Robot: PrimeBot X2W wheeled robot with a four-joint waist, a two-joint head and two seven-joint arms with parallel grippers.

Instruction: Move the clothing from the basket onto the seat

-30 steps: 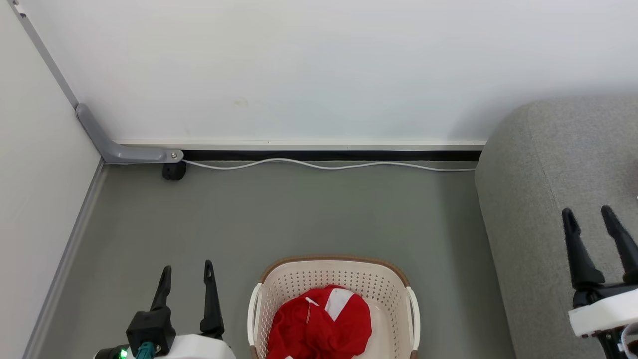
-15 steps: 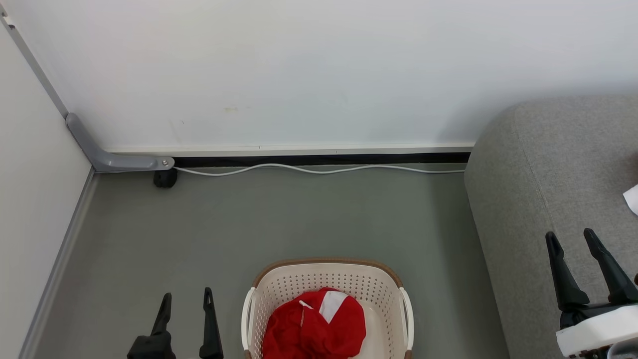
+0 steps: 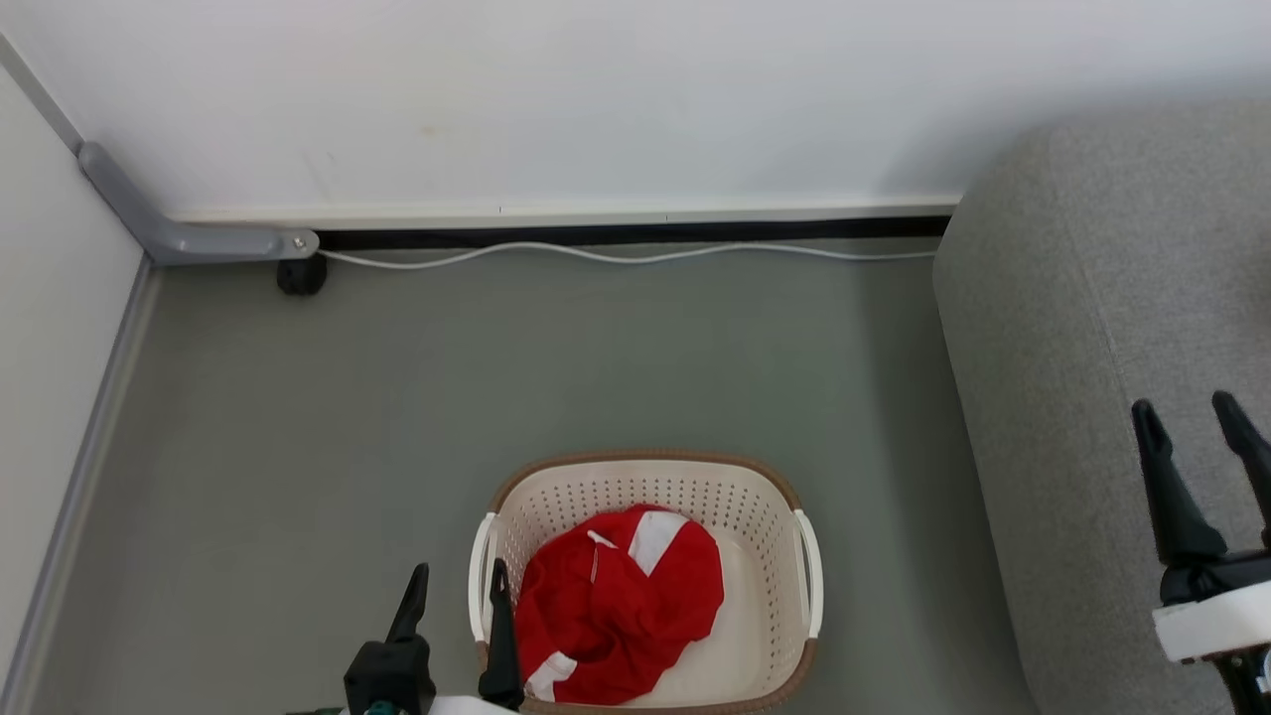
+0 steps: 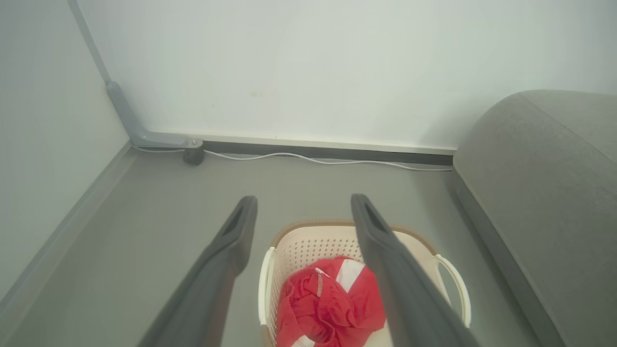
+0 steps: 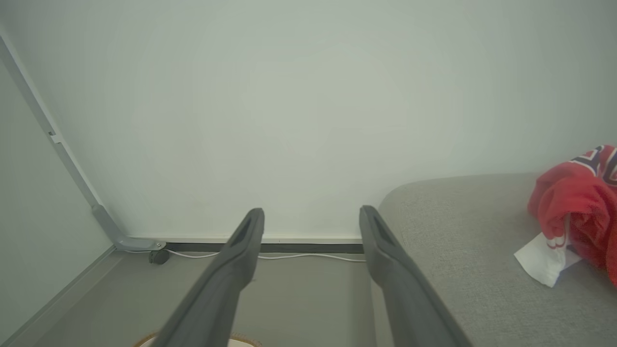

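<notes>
Left gripper [image 3: 458, 573], wide open and empty, hangs beside the laundry basket [image 3: 645, 460], red jersey [image 3: 616, 606] bunched inside; right gripper [image 3: 1185, 405] gapes empty over the sofa [image 3: 1102, 298]. A finger might snag the perforated wall, tipping it

Left gripper [image 3: 460, 568] spread, right gripper [image 3: 1183, 401] spread — (both empty)

Home-like room: grey sofa [image 3: 1092, 328], laundry basket [image 3: 645, 492], plain white wall [image 3: 596, 99], grey floor [image 3: 397, 397].
</notes>
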